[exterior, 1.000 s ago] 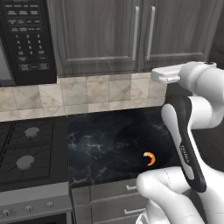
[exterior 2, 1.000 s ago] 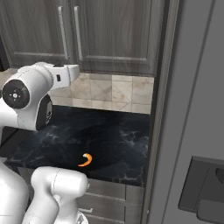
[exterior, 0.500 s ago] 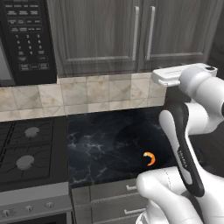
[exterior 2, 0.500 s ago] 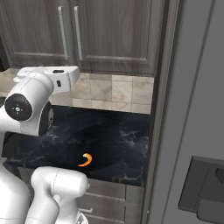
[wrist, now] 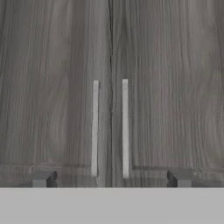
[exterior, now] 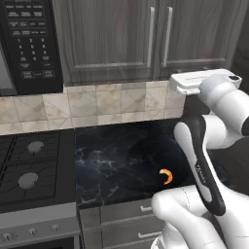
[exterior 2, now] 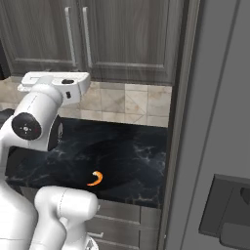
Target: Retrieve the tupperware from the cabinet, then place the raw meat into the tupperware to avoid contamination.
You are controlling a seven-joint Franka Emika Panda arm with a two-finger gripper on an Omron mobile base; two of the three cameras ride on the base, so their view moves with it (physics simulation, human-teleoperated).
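Hand view faces the shut cabinet (wrist: pixel 112 65) doors, gripper (wrist: pixel 111 179) fingertips (wrist: pixel 42 179) spread wide apart with nothing between, left base view adds the raw meat (exterior: pixel 166 176) on the black counter (exterior: pixel 116 165), microwave (exterior: pixel 31 41) at left.

Both doors of the cabinet (wrist: pixel 112 87) are shut, meeting at a narrow centre seam; no way inside. Two vertical bar handles (wrist: pixel 95 127) stand just either side of the seam, unobstructed from the front. The gripper (wrist: pixel 111 179), jaws spread wide, faces them squarely. The black counter (exterior: pixel 116 160) below is open except for the raw meat (exterior: pixel 166 176). The microwave (exterior: pixel 29 44) bounds the left side, a tall panel (exterior 2: pixel 205 122) the right.
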